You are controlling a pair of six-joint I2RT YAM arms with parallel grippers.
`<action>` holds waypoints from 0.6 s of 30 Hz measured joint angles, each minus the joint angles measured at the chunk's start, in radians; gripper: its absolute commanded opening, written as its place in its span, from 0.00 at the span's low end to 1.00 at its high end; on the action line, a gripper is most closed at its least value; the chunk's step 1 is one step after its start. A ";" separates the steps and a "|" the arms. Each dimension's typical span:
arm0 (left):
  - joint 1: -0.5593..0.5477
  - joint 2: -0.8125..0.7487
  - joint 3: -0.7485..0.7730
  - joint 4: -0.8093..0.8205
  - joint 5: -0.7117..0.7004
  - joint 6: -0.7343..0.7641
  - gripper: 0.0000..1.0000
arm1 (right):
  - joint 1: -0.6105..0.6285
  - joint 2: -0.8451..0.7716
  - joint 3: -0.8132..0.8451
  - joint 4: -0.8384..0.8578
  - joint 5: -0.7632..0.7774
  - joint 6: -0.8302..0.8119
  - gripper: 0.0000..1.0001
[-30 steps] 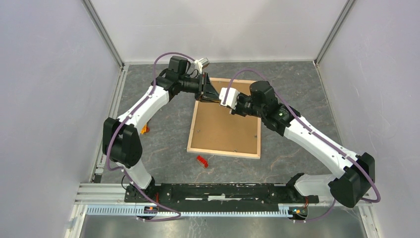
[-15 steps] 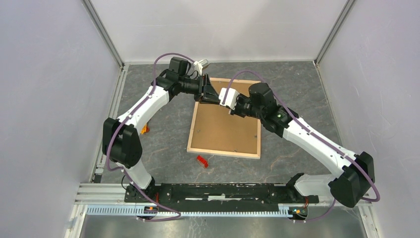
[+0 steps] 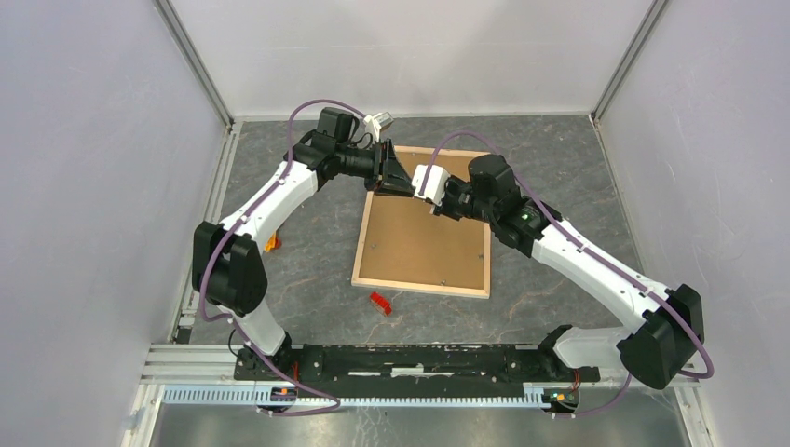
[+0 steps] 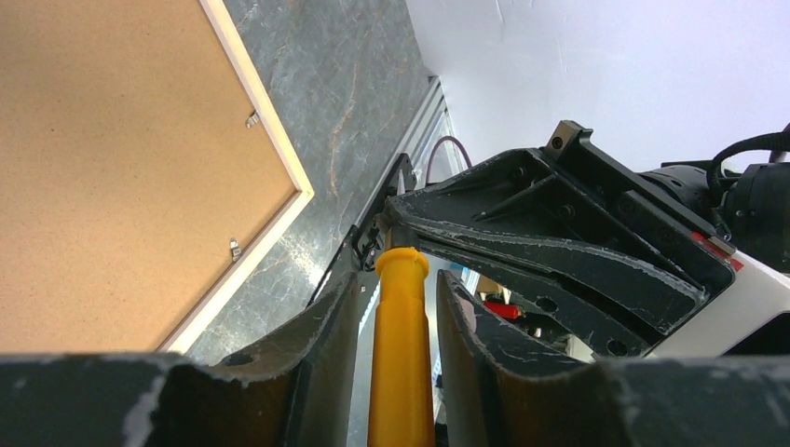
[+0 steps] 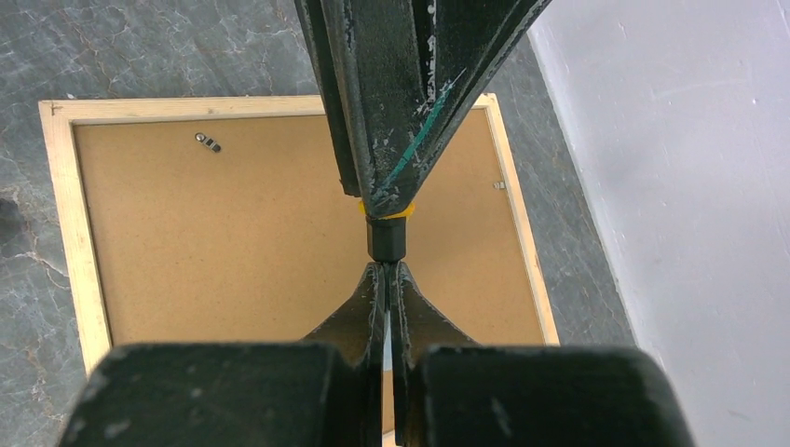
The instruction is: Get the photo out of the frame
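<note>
The frame [image 3: 419, 284] lies face down on the table, with pale wood edges around the brown backing board [image 3: 424, 242]. The photo is hidden under the board. Both grippers meet above the frame's far left corner. My left gripper [image 3: 396, 177] is slightly open around a yellow-handled tool [image 4: 401, 354], seen between its fingers in the left wrist view [image 4: 401, 279]. My right gripper [image 5: 386, 268] is shut on the tool's thin end, with the tool's black collar [image 5: 386, 240] just past its tips. The frame also shows in the right wrist view [image 5: 65, 214].
Small metal clips [image 5: 207, 142] [image 5: 498, 184] sit on the backing board near the frame's edges. A small red piece [image 3: 379, 303] lies near the frame's near edge. An orange piece [image 3: 271, 244] lies by the left arm. White walls enclose the table.
Both grippers have edged slightly down. Nothing else has visibly changed.
</note>
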 measured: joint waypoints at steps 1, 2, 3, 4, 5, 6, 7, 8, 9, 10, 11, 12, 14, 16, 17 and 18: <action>0.000 0.000 0.000 0.000 0.000 0.000 0.32 | 0.000 0.000 0.000 0.000 -0.003 0.000 0.00; -0.001 -0.001 0.000 0.000 0.000 0.000 0.26 | 0.000 0.000 0.000 0.000 -0.005 0.000 0.00; -0.002 -0.001 0.000 0.000 0.000 0.000 0.21 | 0.000 0.000 0.000 0.000 -0.006 0.000 0.00; -0.003 -0.001 0.000 0.003 0.002 0.000 0.17 | 0.000 0.000 0.000 -0.002 -0.007 0.000 0.02; -0.004 -0.001 0.000 0.004 0.003 0.000 0.12 | 0.000 0.000 0.000 -0.003 -0.006 0.000 0.11; -0.005 -0.002 0.000 0.006 0.002 0.000 0.08 | 0.000 0.000 0.000 -0.005 -0.006 0.000 0.23; -0.005 -0.002 0.000 0.006 0.000 0.000 0.03 | 0.000 0.000 0.000 -0.005 -0.005 0.005 0.40; -0.005 -0.003 0.000 0.005 -0.002 0.000 0.02 | 0.000 0.000 0.000 -0.005 -0.002 0.013 0.59; -0.003 -0.005 0.000 0.002 -0.005 0.002 0.02 | 0.000 0.000 0.000 -0.005 0.005 0.024 0.72; 0.002 -0.007 0.000 -0.003 -0.012 0.006 0.02 | -0.006 0.000 0.000 -0.005 0.014 0.027 0.81; 0.005 -0.009 0.000 -0.009 -0.019 0.013 0.02 | -0.013 0.000 0.000 -0.006 0.013 0.040 0.85; 0.009 -0.013 0.000 -0.018 -0.032 0.028 0.02 | -0.027 0.000 0.000 -0.006 0.009 0.054 0.87; 0.020 -0.024 0.002 -0.055 -0.079 0.077 0.02 | -0.092 0.003 0.000 -0.008 -0.021 0.079 0.90; 0.028 -0.034 0.005 -0.098 -0.140 0.137 0.02 | -0.196 0.024 0.002 -0.008 -0.035 0.111 0.91; 0.032 -0.040 0.008 -0.129 -0.193 0.175 0.02 | -0.245 0.048 0.005 -0.010 -0.032 0.129 0.91; 0.035 -0.043 0.011 -0.145 -0.226 0.201 0.02 | -0.277 0.070 0.009 -0.013 -0.029 0.143 0.90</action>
